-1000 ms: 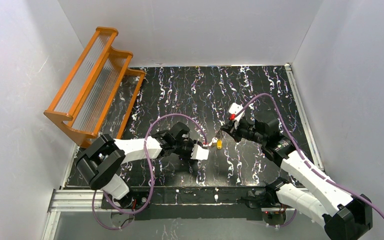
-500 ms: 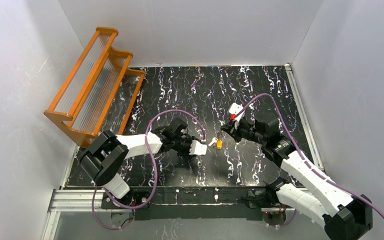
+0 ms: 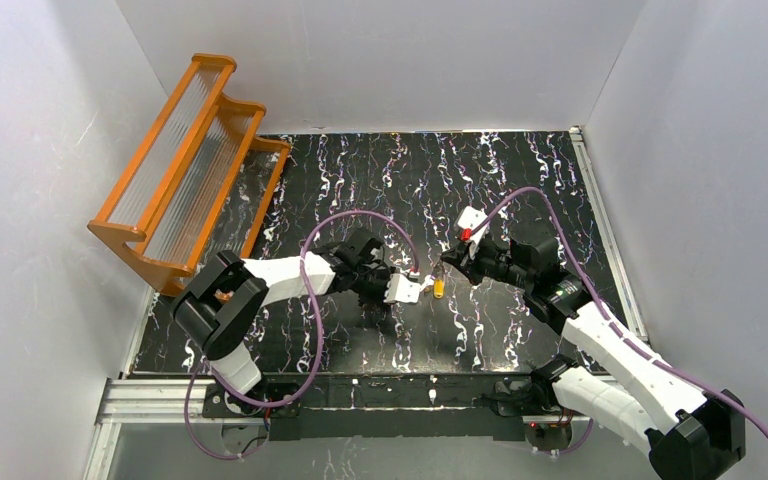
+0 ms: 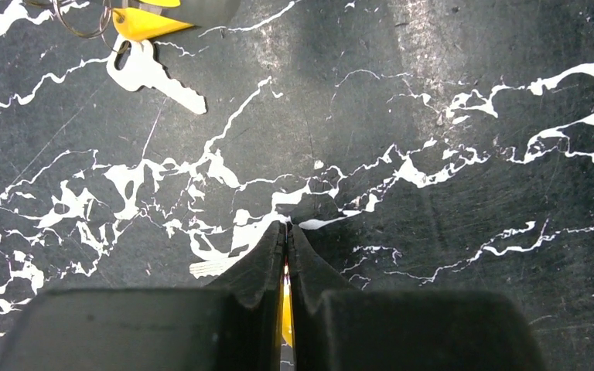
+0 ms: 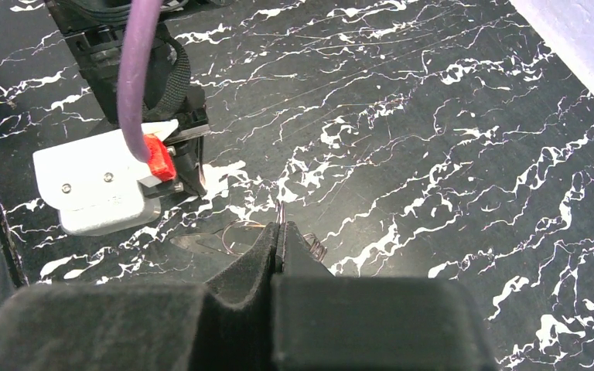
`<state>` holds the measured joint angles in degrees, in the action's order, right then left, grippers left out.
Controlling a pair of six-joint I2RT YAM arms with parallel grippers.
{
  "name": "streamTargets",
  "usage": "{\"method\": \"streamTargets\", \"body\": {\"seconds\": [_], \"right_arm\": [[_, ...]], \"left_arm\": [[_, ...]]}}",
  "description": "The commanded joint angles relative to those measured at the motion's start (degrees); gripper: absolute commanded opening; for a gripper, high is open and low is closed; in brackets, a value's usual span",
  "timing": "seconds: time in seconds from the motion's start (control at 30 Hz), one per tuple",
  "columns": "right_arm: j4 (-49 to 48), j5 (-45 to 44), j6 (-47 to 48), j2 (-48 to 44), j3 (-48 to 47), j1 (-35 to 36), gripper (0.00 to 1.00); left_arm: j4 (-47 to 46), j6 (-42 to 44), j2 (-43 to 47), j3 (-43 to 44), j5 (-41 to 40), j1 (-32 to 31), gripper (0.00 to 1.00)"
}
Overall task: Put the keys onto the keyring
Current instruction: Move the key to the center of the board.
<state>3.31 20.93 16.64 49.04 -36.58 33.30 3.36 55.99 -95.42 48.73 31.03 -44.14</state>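
Note:
My right gripper (image 3: 447,266) (image 5: 278,226) is shut on the keyring, a thin wire loop (image 5: 281,213) that pokes out past its fingertips. A yellow-headed key (image 3: 439,289) hangs from the ring, just above the table. In the left wrist view the ring (image 4: 77,19), the yellow head (image 4: 143,22) and a flat silver key (image 4: 153,71) show at the top left. My left gripper (image 3: 418,289) (image 4: 287,229) is shut on a second key. A yellow sliver of that key (image 4: 286,309) shows between the pads, and its silver blade sticks out to the left of the fingertips. The left gripper is just left of the ring.
An orange rack (image 3: 185,170) with clear ribbed panels stands at the far left of the black marbled table (image 3: 520,180). White walls enclose the table. Purple cables loop over both arms.
My left gripper has barely moved. The right arm has stayed still.

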Motion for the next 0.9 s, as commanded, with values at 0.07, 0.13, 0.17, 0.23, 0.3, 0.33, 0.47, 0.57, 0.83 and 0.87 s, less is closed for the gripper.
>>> {"method": "streamTargets", "body": {"seconds": [0.07,0.13,0.17,0.23,0.3,0.33,0.47,0.57,0.83,0.87], "right_arm": [[-2.0,2.2,0.0,-1.5,0.0,0.0,0.01],[-2.1,2.9,0.2,-1.3,-0.2,0.1,0.01],[-2.0,3.4,0.4,-1.1,-0.4,0.1,0.01],[-1.9,5.1,0.8,-0.5,-0.9,0.0,0.01],[-1.8,7.8,1.3,0.5,-1.6,0.1,0.01],[-1.8,9.3,1.7,1.2,-2.1,0.0,0.01],[-0.7,16.8,3.6,4.6,-4.4,0.0,0.01],[0.1,21.7,4.2,7.4,-6.2,0.0,0.01],[0.4,24.8,4.2,11.2,-8.0,0.0,0.01],[0.5,24.8,4.2,11.4,-8.0,0.1,0.01]], "left_arm": [[6.4,-0.4,1.7,1.6,-2.1,1.3,0.0],[5.5,-2.2,4.2,1.2,-2.2,2.0,0.0],[5.1,-3.3,5.5,1.0,-2.0,2.6,0.0],[4.5,-5.7,8.1,0.5,-1.1,3.6,0.0],[3.2,-8.6,11.3,-0.2,-0.3,4.4,0.0],[2.0,-10.4,12.8,-0.9,0.4,4.8,0.0],[-4.7,-19.6,18.6,-4.7,1.2,5.8,0.0],[-10.4,-26.3,22.0,-7.7,0.6,6.2,0.0],[-10.8,-31.6,22.6,-13.8,-3.1,6.2,0.0],[-11.9,-32.7,22.8,-15.0,-4.0,6.2,0.0]]}}
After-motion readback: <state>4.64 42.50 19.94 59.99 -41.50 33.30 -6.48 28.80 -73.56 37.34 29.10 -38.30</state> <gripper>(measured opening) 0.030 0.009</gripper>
